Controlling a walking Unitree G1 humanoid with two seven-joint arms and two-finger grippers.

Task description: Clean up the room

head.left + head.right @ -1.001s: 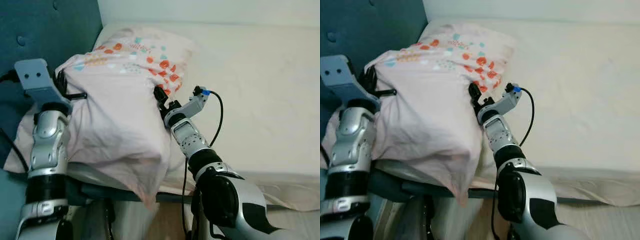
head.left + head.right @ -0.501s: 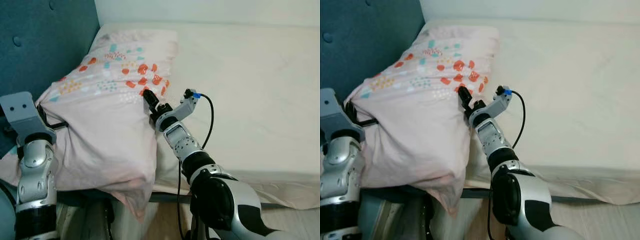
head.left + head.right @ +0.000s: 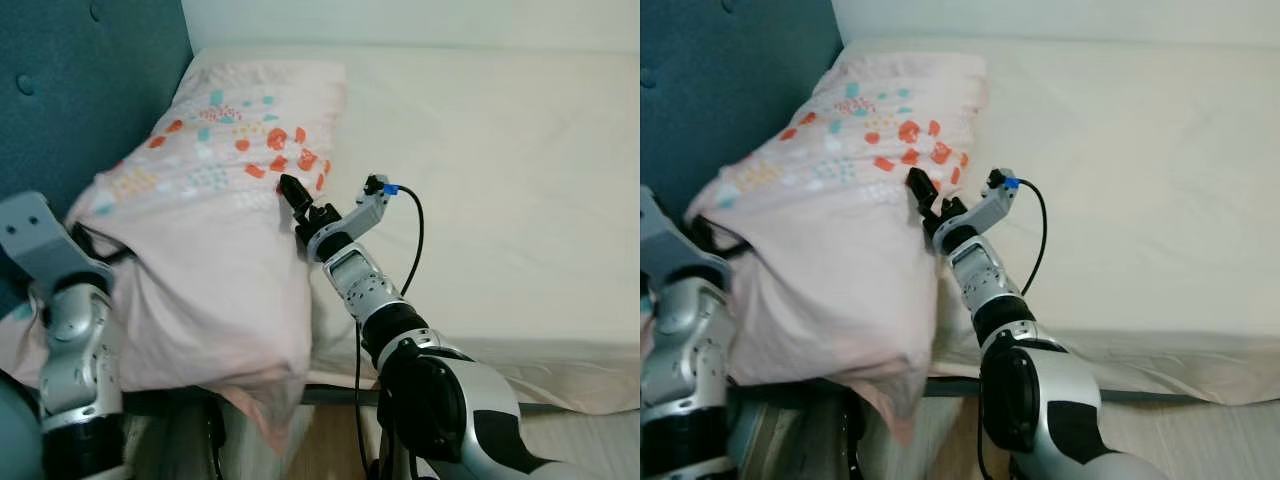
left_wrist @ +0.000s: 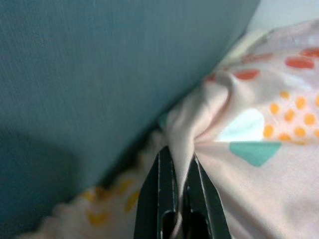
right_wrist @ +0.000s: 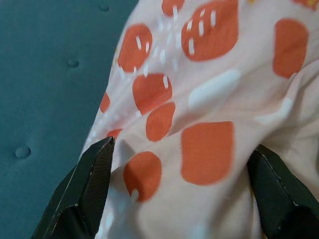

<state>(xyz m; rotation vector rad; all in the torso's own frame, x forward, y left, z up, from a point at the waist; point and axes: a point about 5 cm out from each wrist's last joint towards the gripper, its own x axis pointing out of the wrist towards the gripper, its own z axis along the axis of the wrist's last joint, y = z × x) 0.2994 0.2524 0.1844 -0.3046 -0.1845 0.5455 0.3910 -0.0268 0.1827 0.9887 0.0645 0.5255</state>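
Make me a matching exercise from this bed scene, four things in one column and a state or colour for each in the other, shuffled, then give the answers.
1. pillow
2. left gripper
3. right gripper
4. headboard

A. teal, padded with buttons
B. open, fingers spread wide against the fabric
C. shut, pinching a fold of cloth
D. pink with orange and teal spots

Pairs: 1-D, 2-C, 3-B, 4-A

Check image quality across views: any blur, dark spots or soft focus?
Left eye view: evenly lit, mostly sharp; left arm slightly smeared. Left wrist view: left end effector, shut on a fold of the pillow, is soft, and the headboard is shadowed beneath. Right wrist view: open right end effector has blurred fingers; the fabric print is clear.
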